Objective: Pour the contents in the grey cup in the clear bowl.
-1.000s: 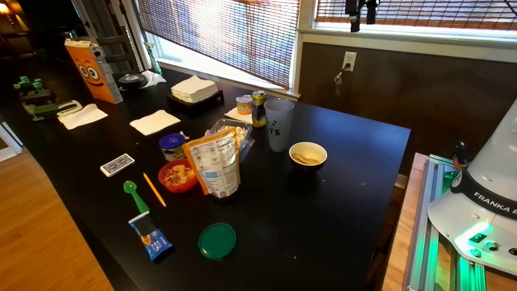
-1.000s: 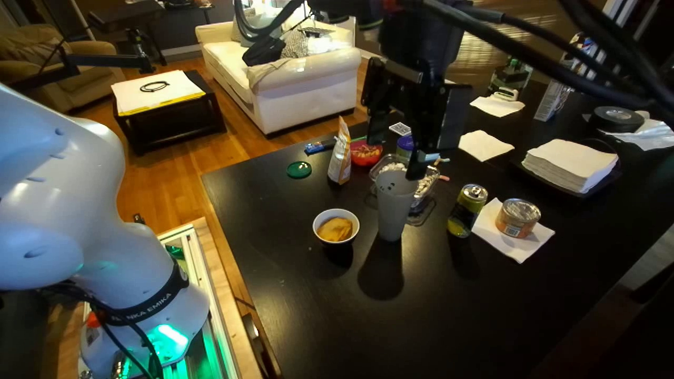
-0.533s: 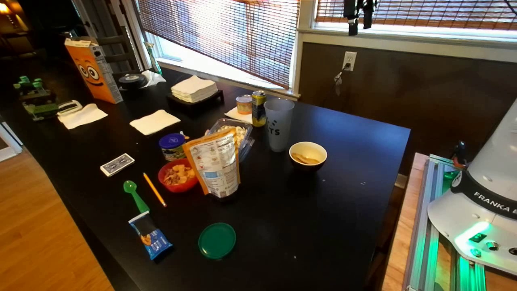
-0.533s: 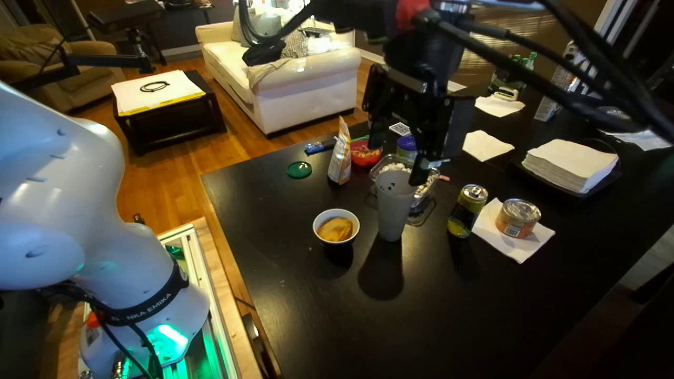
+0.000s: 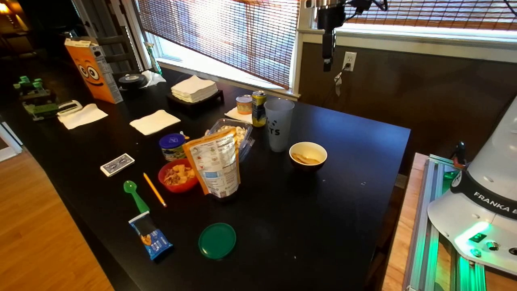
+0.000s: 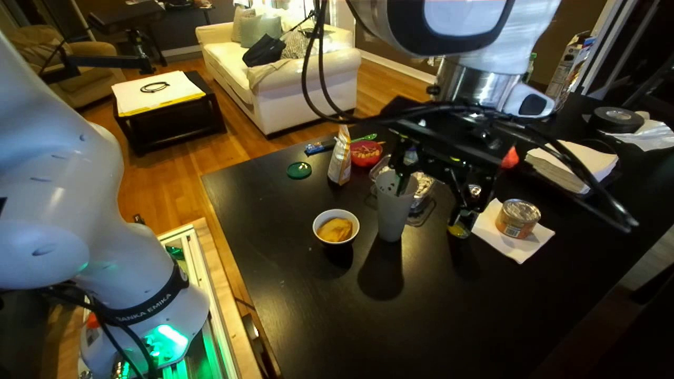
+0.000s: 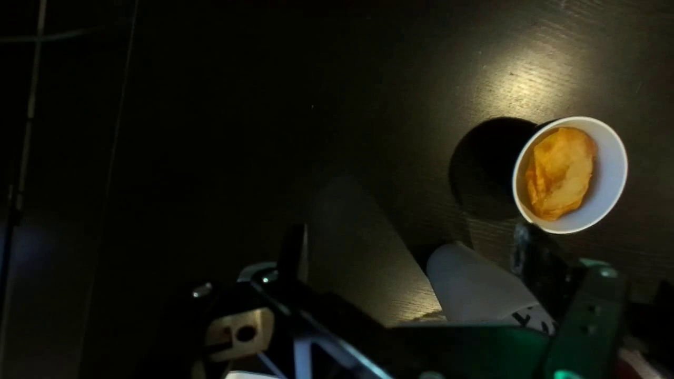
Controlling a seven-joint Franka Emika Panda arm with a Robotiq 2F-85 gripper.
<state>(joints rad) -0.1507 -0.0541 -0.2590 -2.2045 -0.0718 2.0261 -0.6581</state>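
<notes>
The grey cup is tall, frosted and black-printed, upright on the dark table; it also shows in an exterior view and in the wrist view. Its contents cannot be made out. The clear bowl is a low see-through container of pale pieces, partly behind the pouch; it also shows beside the cup. My gripper is empty, in the air above the table. In an exterior view its fingers stand wide apart, one in front of the cup's rim. In the wrist view the cup lies between the spread fingertips.
A cream-lined bowl with chips stands close to the cup. A yellow can and a tin on a napkin are on the cup's other side. A standing pouch, red bowl and green lid are nearby.
The gripper has come down and turned, so an exterior view now shows it side-on and further left. It is lower over the cup and can. The cup and bowls have not moved.
</notes>
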